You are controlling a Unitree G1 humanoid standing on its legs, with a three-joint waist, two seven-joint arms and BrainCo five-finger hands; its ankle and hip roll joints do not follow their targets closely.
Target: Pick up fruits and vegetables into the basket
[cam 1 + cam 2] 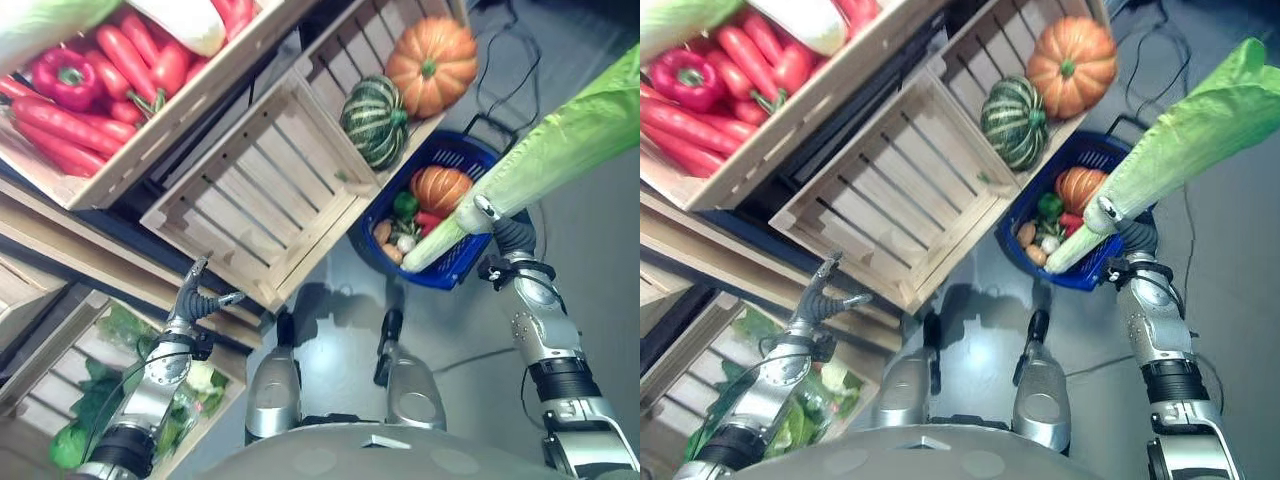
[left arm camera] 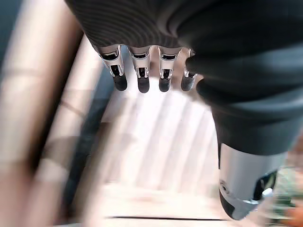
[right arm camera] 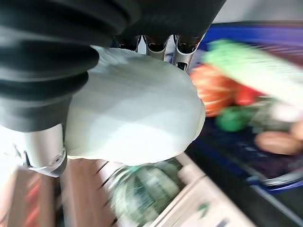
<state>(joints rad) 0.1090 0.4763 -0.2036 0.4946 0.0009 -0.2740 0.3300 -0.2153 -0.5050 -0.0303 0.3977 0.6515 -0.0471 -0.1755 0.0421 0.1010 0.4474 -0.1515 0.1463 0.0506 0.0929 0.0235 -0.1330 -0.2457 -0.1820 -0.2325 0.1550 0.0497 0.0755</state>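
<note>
Cabbage (image 3: 137, 113) in right robot hand (image 3: 156, 45)

Silver-grey arms, dark ribbed wrist covers — silver, dark-tipped fingers (image 2: 142, 75)

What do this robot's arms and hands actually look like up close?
Both arms are silver-grey metal tubes with black bands at the joints. The left hand and right hand each wear a dark ribbed cover over the wrist and the back. From it come slim silver fingers with dark rounded tips, and a thicker silver thumb set apart.
</note>
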